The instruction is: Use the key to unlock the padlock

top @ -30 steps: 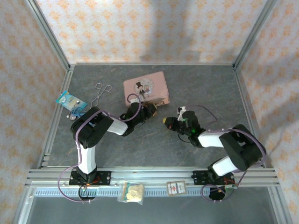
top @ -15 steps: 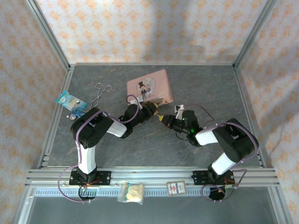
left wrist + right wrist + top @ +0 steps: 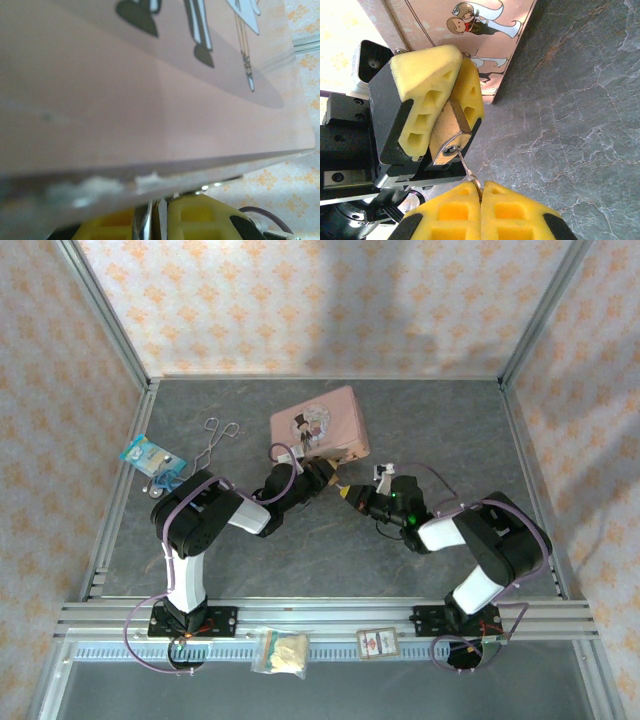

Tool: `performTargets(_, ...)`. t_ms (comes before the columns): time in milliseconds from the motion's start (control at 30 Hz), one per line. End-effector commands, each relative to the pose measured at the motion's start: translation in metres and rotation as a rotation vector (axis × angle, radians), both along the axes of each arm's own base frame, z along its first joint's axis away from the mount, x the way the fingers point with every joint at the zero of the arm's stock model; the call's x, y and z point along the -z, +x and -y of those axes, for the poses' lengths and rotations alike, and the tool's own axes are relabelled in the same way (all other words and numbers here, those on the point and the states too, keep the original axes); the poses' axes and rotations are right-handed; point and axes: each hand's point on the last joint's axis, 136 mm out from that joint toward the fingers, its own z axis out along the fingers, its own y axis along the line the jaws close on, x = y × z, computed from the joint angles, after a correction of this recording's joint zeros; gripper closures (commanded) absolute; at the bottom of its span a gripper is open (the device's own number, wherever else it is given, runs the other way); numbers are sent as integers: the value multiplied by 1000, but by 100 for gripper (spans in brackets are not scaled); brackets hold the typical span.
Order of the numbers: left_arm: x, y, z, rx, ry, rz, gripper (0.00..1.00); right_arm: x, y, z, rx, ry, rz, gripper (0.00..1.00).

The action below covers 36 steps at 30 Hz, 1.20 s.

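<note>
The left gripper (image 3: 451, 102) is clamping the padlock (image 3: 448, 131) between its yellow foam pads (image 3: 422, 75). It is holding the brass body tilted, with the keyhole end pointing down toward the right wrist camera. The padlock is sitting off the counter (image 3: 580, 125), just beside the near corner of the pink tin (image 3: 470, 25).

The right gripper (image 3: 480, 197) is pinching the key (image 3: 465, 167) by its head, its two pads pressed together around it. The thin silver blade is running up and to the left, and its tip is meeting the padlock's keyhole face. How deep it is sitting cannot be told.

From above, the left gripper (image 3: 324, 476) and right gripper (image 3: 348, 494) are facing each other nose to nose at the middle of the counter (image 3: 450, 420). They are right in front of the tin (image 3: 318, 425), which is lying flat with its picture lid up. In the left wrist view the tin's side (image 3: 150, 110) is looming very close and blurred above the gripper's own pads (image 3: 200, 220).

Wire tongs (image 3: 218, 435) are lying well to the left of the tin, and a blue packet (image 3: 150, 454) is resting near the left wall. A clear bag (image 3: 282, 651) and a small card (image 3: 377, 643) are lying on the rail at the near edge.
</note>
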Motion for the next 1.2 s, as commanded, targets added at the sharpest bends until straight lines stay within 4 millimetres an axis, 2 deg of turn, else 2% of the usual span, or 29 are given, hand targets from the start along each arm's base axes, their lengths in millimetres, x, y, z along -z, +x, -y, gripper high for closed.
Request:
performTargets(0,-3,-14,10,54,-64,-40,100,-24,7,-5,-7,61,66,100)
performTargets(367,-5,-11,8,37,-67,-31,100,-21,1,1,-4,30,64,100)
performTargets(667,-10,-12,10,39,-90,-23,100,-24,3,-2,-10,71,64,100)
performTargets(1033,-30,-26,23,100,-188,22,100,-40,10,-11,-19,185,37,100)
performTargets(1167,-29,-32,28,127,-206,31,100,-52,13,-10,-21,263,0,100)
